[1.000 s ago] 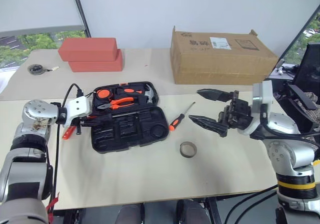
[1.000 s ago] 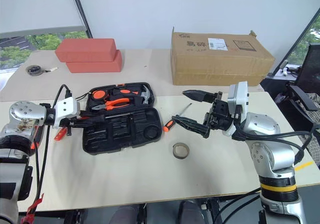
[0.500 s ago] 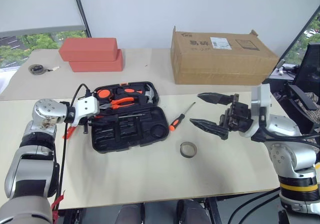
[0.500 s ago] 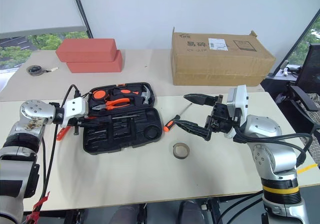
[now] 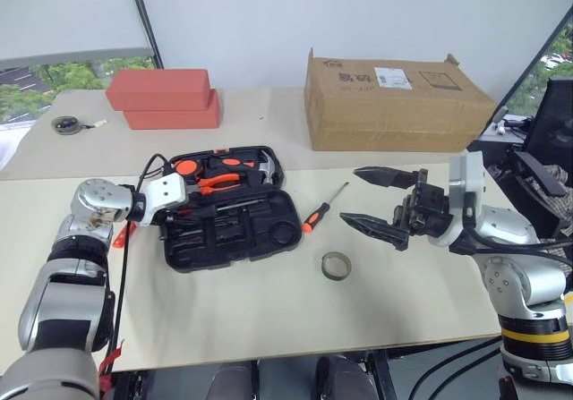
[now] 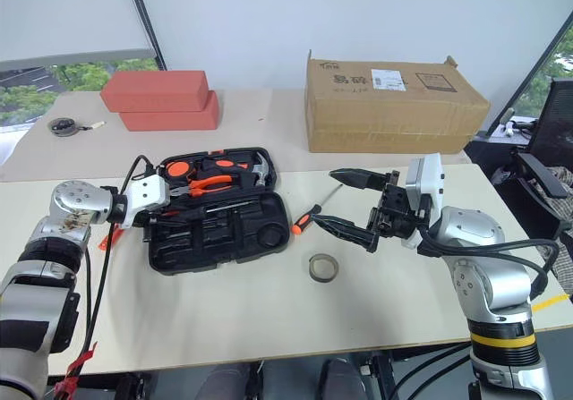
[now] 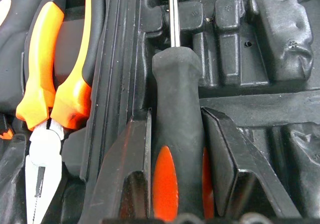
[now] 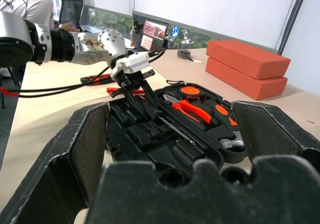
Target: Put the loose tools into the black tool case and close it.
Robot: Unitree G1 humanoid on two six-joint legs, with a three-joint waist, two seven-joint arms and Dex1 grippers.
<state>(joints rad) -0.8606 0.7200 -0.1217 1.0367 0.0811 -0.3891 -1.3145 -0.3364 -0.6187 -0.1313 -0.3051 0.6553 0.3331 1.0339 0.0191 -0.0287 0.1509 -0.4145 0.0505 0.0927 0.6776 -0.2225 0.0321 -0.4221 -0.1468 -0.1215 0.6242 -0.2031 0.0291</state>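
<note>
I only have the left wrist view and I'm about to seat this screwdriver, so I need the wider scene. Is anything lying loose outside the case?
Observer: Yes. Apart from the screwdriver in your left gripper, a second screwdriver lies on the table between the black tool case and the right gripper.
Operator: Is the right gripper busy?
Observer: No. It hangs open above the table, holding nothing.
Operator: Anything on my side?
Observer: An orange tool lies on the table just outside the case, beside the left arm and partly hidden by it.
</note>
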